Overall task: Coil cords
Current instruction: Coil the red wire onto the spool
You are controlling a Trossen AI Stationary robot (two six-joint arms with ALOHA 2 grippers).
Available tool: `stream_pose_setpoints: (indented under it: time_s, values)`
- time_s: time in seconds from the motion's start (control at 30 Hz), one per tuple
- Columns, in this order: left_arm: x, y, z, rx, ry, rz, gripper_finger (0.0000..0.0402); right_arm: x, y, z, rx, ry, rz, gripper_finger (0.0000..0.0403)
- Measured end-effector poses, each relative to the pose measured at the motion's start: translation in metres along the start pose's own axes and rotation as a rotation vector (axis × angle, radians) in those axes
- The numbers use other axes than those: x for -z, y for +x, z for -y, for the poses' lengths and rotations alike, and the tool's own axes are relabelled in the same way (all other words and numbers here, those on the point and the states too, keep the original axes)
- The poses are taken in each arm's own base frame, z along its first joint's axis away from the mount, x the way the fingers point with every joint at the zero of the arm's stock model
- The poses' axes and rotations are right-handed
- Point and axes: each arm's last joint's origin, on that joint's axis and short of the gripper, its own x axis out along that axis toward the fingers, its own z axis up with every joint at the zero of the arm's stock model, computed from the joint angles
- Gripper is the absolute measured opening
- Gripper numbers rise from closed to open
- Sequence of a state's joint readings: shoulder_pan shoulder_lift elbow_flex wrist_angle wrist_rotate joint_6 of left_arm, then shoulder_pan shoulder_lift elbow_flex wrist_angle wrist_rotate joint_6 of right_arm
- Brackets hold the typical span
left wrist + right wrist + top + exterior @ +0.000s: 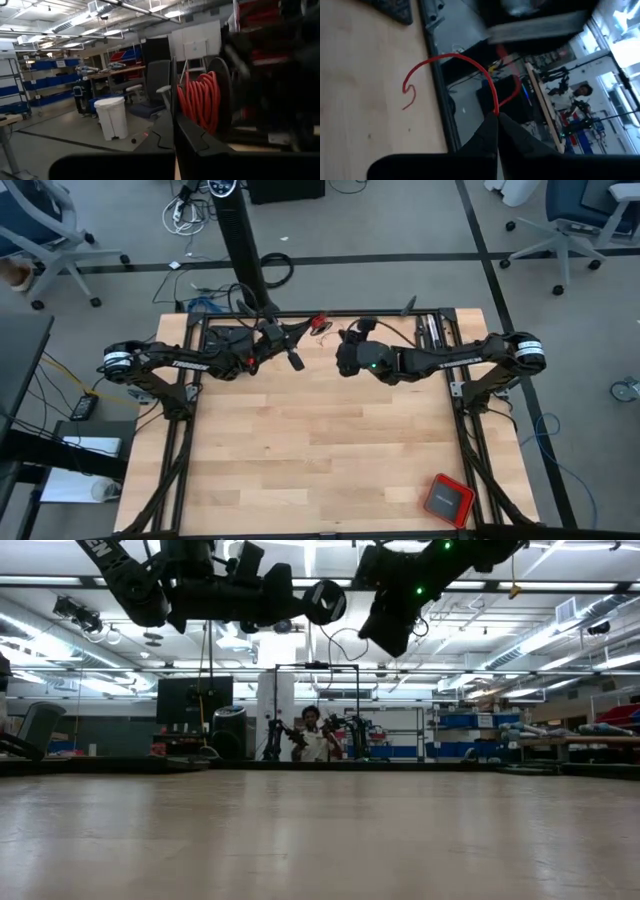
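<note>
The cord (451, 60) is a thin red wire, held up in the air near the table's far edge. In the right wrist view it arcs away from my right gripper (496, 116), which is shut on it. Its curled free end (409, 95) hangs over the wood, and another stretch (516, 86) runs off toward my left arm. In the high view a red bit of cord (320, 323) sits at the tips of my left gripper (308, 329). That gripper is shut, and my right gripper (343, 338) faces it closely. In the low view both grippers (332, 602) (388, 638) hang high above the table. My left gripper has the cord (320, 323) at its fingertips, coming level from the table's left. Its own wrist view shows the shut fingers (170, 135) and a reel of red cord beside them, but which part it has and how does not show. My right gripper pinches the cord between its two fingertips (490, 127), at a point along its length (496, 110). One strand leaves each side of the pinch. The cord is lifted clear of the table, and the stretch to the free end stands up in a slack arc.
A red square box (447, 498) lies at the table's near right corner. Black metal frame rails (430, 330) run along the far edge and both sides. A black post (243, 250) rises behind the far edge. A person (312, 735) sits in the room beyond.
</note>
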State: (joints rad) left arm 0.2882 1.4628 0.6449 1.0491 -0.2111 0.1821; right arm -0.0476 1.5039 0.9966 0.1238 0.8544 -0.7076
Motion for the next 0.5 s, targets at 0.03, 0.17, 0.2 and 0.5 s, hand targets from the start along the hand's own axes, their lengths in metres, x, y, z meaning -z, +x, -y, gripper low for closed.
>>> stream_pose_setpoints:
  time_s: [0.03, 0.17, 0.2, 0.5]
  values:
    - [0.001, 0.0, 0.0, 0.002, 0.009, -0.01, 0.0, -0.001, -0.003, 0.003, 0.009, 0.006, 0.004, 0.0]
    - [0.004, 0.0, -0.001, -0.038, 0.061, -0.048, 0.0, -0.005, -0.015, 0.013, 0.036, 0.01, 0.025, 0.0]
    - [0.005, 0.0, -0.001, -0.052, 0.074, -0.057, 0.0, -0.006, -0.019, 0.014, 0.043, -0.001, 0.029, 0.0]
    - [0.012, 0.0, -0.003, -0.073, 0.191, -0.137, 0.0, -0.02, -0.05, 0.027, 0.122, -0.044, 0.1, 0.0]
